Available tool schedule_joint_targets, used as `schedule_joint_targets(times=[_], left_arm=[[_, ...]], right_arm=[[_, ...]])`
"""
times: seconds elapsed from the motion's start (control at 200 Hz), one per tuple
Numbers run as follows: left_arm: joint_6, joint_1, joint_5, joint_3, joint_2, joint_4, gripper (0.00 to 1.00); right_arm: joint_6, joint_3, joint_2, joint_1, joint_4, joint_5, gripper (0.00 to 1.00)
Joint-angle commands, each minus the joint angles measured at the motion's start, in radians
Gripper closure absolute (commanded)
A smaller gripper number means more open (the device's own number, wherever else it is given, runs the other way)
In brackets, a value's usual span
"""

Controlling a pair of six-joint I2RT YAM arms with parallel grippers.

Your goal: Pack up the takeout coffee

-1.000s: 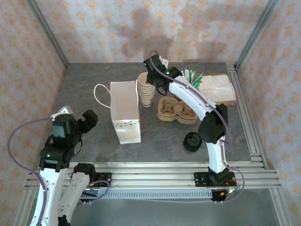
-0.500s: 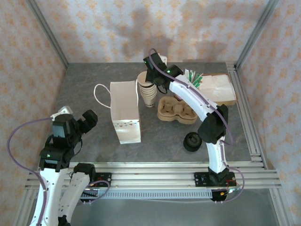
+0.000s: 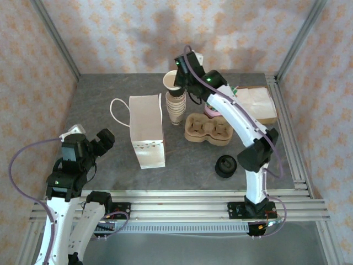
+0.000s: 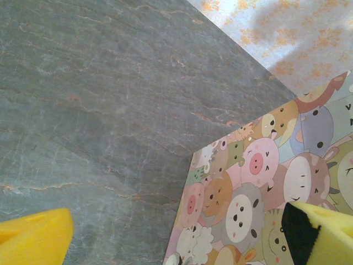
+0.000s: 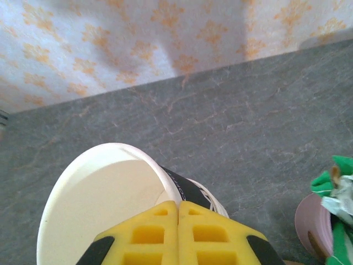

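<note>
Paper cup, pinched at its rim by our right fingers, has just come off the stack at the far middle; our left fingers idle wide apart. We judge setting it in the cup carrier comes next.

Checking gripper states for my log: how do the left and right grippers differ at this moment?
The left gripper stands wide open and holds nothing; the right gripper is shut on the rim of a lidless paper cup. The left gripper hovers at the near left, by the edge of a cartoon-printed sheet; the right gripper reaches to the far middle, above the cup stack. Both have yellow fingers.
</note>
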Motion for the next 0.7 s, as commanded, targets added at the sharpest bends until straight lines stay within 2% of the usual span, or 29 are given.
schedule_joint_targets(times=[0.0,0.17,0.315,0.46,0.696], left_arm=[[-0.001,0.003,0.006,0.024,0.0,-0.011,0.01],[0.0,0.002,0.035,0.022,-0.001,-0.015,0.02],[-0.005,0.003,0.064,-0.004,-0.01,-0.006,0.01],[-0.007,0.003,0.112,-0.019,-0.012,0.004,0.02],[0.004,0.002,0.153,-0.02,-0.032,-0.03,0.05]], right_arm=[[-0.015,0.039,-0.125,0.005,-0.022,0.029,1.0],[-0.008,-0.097,-0.304,0.011,-0.027,-0.02,1.0],[0.015,-0.349,-0.516,0.062,-0.02,-0.049,1.0],[0.117,-0.615,-0.707,0.143,-0.014,-0.043,1.0],[0.25,-0.996,-0.891,0.222,0.081,-0.092,1.0]])
